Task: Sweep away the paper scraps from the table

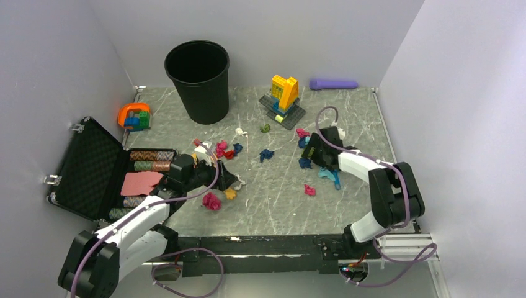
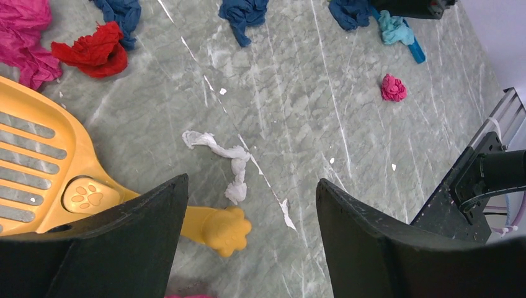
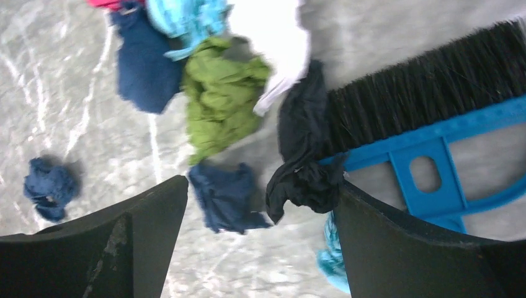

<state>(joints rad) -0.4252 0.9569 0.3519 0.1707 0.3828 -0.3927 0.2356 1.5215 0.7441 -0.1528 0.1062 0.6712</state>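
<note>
The paper scraps (image 1: 212, 200) are lying scattered across the middle of the counter (image 1: 273, 208), in a loose band running from near the left edge toward the right edge: magenta, red, navy, teal, green and white wads.

The left hand (image 1: 224, 178) is hanging low over the left part of that band, with its jaws standing wide apart and gripping nothing. In its wrist view the orange scoop (image 2: 43, 167) is lying flat on the counter, with its paw-shaped handle end poking out from under the hand. A twisted white scrap (image 2: 229, 161) is lying just beside that handle.

The right hand (image 1: 312, 151) is sitting over a cluster of scraps toward the right edge, jaws likewise spread and clamped on nothing. In its wrist view a blue-framed brush (image 3: 428, 99) with black bristles is lying just beside the hand. A dark wad (image 3: 304, 161) is touching the bristles, and a green wad (image 3: 220, 99) is lying close by.

A black bin (image 1: 197, 81) is standing near the far edge.
</note>
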